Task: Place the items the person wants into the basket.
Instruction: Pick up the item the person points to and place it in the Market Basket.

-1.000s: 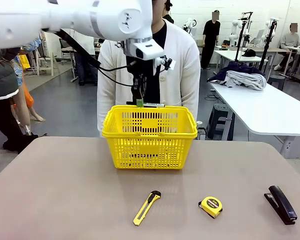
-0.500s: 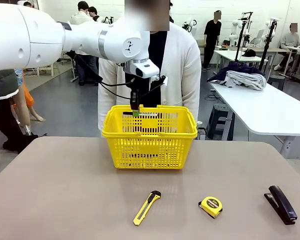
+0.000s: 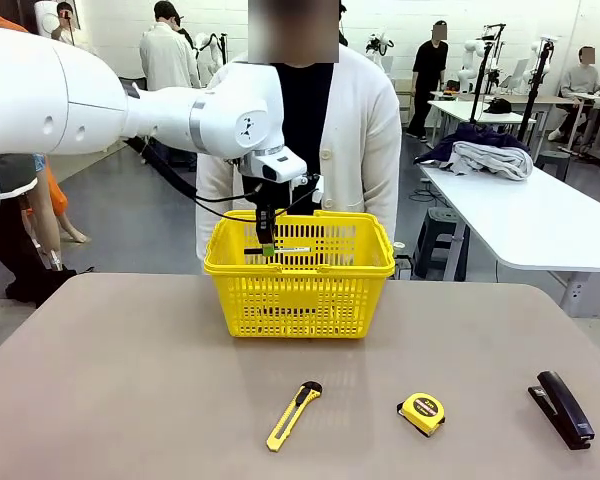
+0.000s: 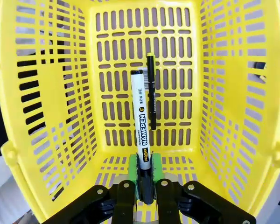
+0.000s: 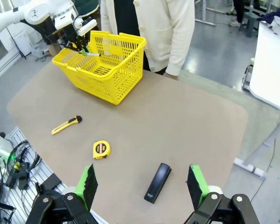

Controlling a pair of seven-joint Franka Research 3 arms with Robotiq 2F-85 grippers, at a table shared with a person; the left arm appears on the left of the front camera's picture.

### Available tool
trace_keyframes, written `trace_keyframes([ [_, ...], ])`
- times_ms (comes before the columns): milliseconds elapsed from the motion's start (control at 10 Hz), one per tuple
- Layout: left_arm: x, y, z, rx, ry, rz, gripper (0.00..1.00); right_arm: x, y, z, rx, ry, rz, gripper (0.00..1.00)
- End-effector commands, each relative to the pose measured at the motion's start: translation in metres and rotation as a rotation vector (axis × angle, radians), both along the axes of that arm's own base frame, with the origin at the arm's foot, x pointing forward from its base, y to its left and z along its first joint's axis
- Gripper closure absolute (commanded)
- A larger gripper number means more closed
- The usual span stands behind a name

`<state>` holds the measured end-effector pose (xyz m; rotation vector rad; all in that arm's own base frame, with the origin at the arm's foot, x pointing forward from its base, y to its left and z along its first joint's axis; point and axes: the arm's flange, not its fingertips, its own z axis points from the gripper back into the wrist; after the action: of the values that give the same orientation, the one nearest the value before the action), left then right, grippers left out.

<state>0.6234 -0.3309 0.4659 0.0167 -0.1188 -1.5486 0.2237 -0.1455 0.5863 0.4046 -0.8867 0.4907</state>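
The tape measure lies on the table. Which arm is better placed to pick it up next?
Probably the right: the right jaws stand open and empty, facing the tape measure. The left jaws are shut on the marker at the basket.

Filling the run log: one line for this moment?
left pincer shut on marker, over basket | pen in basket | right pincer open

The table [image 3: 110, 380] bears basket [image 3: 300, 295], utility knife [image 3: 293, 415], tape measure [image 3: 421, 413] and stapler [image 3: 561, 409].
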Motion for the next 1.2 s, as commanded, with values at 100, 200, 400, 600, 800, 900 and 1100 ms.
trace_keyframes([
  [100,0.000,0.000,0.000,0.000,0.000,0.000,0.86,0.001,0.001,-0.001,0.006,-0.004,0.003,0.00],
  [200,0.000,0.000,0.000,0.000,0.000,0.000,0.86,0.001,0.001,-0.001,0.006,-0.004,0.003,0.00],
  [400,0.000,0.000,0.000,0.000,0.000,0.000,0.86,0.001,0.001,-0.001,0.006,-0.004,0.003,0.00],
  [600,0.000,0.000,0.000,0.000,0.000,0.000,0.86,0.001,0.001,-0.001,0.006,-0.004,0.003,0.00],
  [800,0.007,-0.004,-0.014,-0.022,0.028,-0.007,0.86,0.001,0.001,-0.001,0.006,-0.004,0.003,0.00],
  [900,0.014,-0.005,-0.024,-0.017,0.040,-0.002,0.86,0.001,0.001,-0.001,0.006,-0.004,0.003,0.00],
  [1100,0.024,-0.013,-0.042,0.005,0.052,-0.008,0.86,0.001,0.001,-0.001,0.006,-0.004,0.003,0.00],
])
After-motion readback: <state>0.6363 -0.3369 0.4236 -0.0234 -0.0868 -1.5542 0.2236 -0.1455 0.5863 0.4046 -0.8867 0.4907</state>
